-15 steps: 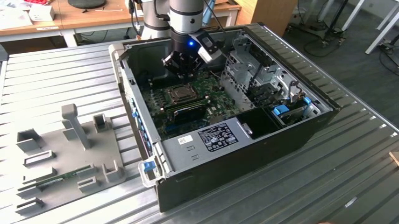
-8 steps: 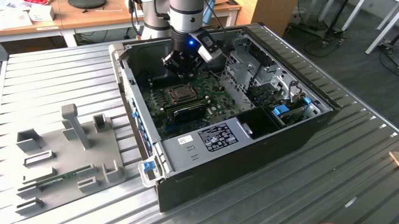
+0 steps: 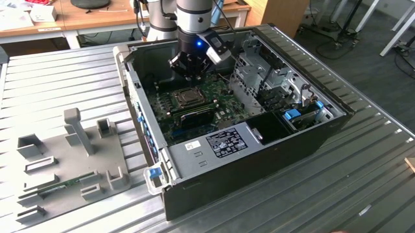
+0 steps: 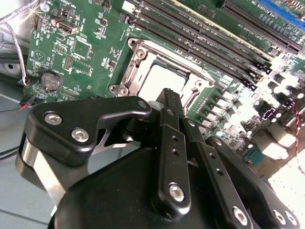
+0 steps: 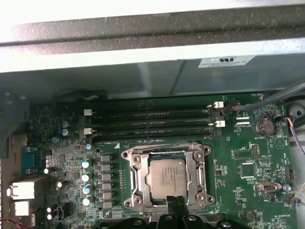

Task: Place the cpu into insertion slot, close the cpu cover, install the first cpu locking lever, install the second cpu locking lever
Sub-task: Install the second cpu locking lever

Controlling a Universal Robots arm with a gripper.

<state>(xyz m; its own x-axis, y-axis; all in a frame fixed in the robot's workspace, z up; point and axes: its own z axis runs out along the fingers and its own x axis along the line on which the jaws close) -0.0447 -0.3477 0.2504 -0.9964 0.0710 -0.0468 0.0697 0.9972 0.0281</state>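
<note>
The cpu lies flat in the insertion slot on the green board, its silver-grey top showing. The cpu cover lies down around it as a silvery frame, and the chip shows through its window. In the second wrist view the cpu sits just beyond my black fingers, framed by the cover. My gripper hangs inside the open computer case, just above the socket's edge. Its fingers meet in one narrow tip with nothing between them. I cannot make out how the locking levers stand.
Long black memory slots run beside the socket, and a coin battery lies on the board near them. The case walls, a metal drive cage and a power supply box stand around the board. A grey fixture plate lies outside at the exterior view's left.
</note>
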